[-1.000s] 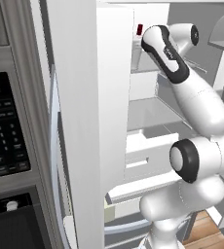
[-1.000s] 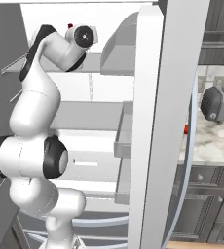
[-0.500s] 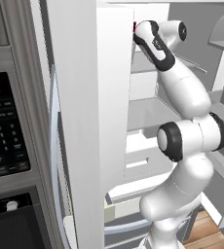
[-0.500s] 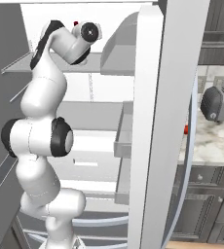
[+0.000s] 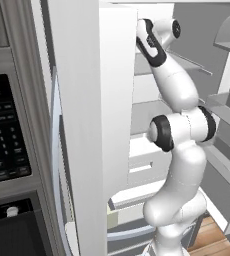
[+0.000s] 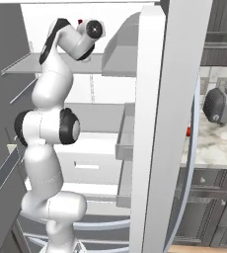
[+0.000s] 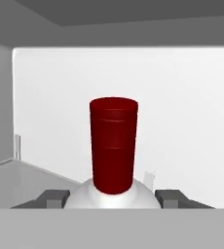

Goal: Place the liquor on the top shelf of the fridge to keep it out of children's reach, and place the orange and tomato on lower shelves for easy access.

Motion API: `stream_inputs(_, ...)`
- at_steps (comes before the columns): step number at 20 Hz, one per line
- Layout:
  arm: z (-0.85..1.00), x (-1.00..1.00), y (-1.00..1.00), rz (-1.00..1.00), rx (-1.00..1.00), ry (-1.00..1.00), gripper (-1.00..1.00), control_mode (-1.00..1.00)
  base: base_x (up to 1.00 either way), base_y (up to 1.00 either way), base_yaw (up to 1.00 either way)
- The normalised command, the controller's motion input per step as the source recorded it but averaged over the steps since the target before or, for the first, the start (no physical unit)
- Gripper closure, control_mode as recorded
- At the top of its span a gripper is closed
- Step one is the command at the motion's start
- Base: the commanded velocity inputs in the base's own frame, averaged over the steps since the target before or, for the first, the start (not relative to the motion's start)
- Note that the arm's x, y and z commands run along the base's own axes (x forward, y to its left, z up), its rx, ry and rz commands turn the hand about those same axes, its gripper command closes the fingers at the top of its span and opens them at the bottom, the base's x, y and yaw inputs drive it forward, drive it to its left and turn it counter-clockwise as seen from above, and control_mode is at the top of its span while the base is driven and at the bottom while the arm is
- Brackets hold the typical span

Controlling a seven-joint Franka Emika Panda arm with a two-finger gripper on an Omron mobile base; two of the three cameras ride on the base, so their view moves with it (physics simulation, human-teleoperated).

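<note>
The liquor (image 7: 113,146) is a white-shouldered bottle with a dark red cap, upright between my two fingertips (image 7: 53,197) in the hand view. My gripper (image 7: 113,197) is shut on it, inside the top of the fridge (image 5: 77,125) and facing its white back wall. The red cap (image 6: 80,21) peeks out behind my wrist. The thin grey top shelf (image 6: 29,64) lies just below my hand and slants past my forearm as the shelf plate (image 5: 189,62). A sliver of the tomato (image 6: 188,131) shows past the door edge on the counter. The orange is hidden.
The open fridge door (image 6: 155,128) stands close on my right, with grey bins (image 6: 125,141). White lower shelves and drawers (image 5: 142,160) span the cavity behind my elbow. A silver toaster (image 6: 221,105) sits on the marble counter. The black microwave (image 5: 4,130) is to the left.
My arm has stretched upward and the hand has gone deeper into the fridge's top compartment with the bottle. The elbow joint has risen.
</note>
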Motion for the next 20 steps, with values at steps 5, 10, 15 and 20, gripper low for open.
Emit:
stream_inputs(5, -0.06, 0.6, 0.03, 0.0, 0.0, 0.0, -1.0, -1.0, 0.0, 0.0, 0.0)
stream_inputs(10, -0.02, 0.42, 0.0, 0.0, 0.0, 0.0, -1.0, -1.0, 0.0, 0.0, 0.0)
stream_inputs(15, -0.12, 0.12, 0.0, 0.0, -0.02, 0.04, -1.0, -1.0, 0.0, 0.0, 0.0)
stream_inputs(20, -0.31, 0.0, 0.0, 0.0, -0.06, 0.05, -1.0, -1.0, 0.0, 0.0, 0.0)
